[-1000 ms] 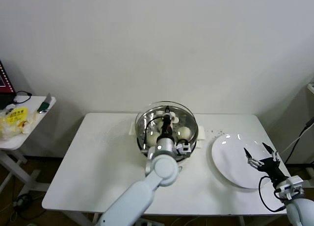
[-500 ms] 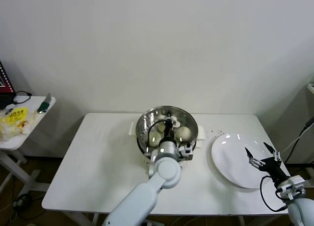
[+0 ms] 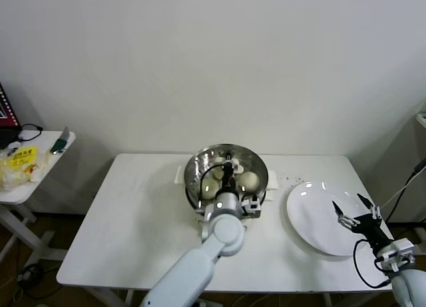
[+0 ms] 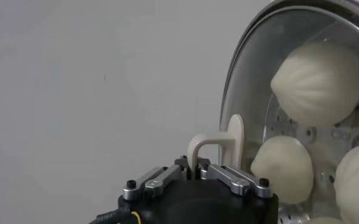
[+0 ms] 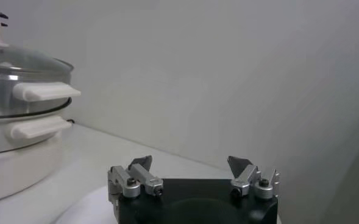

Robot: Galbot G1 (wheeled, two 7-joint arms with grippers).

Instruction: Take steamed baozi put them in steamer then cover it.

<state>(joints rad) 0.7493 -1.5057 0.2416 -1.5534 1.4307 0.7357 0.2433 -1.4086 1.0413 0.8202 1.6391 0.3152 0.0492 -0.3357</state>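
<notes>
The steamer stands on its cream pot base at the table's back middle, with the glass cover sitting on it. Through the glass I see pale baozi inside; the left wrist view shows three of them. My left gripper is shut on the cover's cream handle at the centre, also shown in the left wrist view. My right gripper is open and empty above the white plate; in the right wrist view its jaws stand wide apart, with the covered steamer far off.
The white table carries the steamer and the plate on the right. A small side table with a yellow packet and cables stands at the far left. A white wall is close behind.
The cover, held tilted and slightly raised a second ago, has come down flat onto the steamer. My left gripper still holds its handle. The right arm has barely moved.
</notes>
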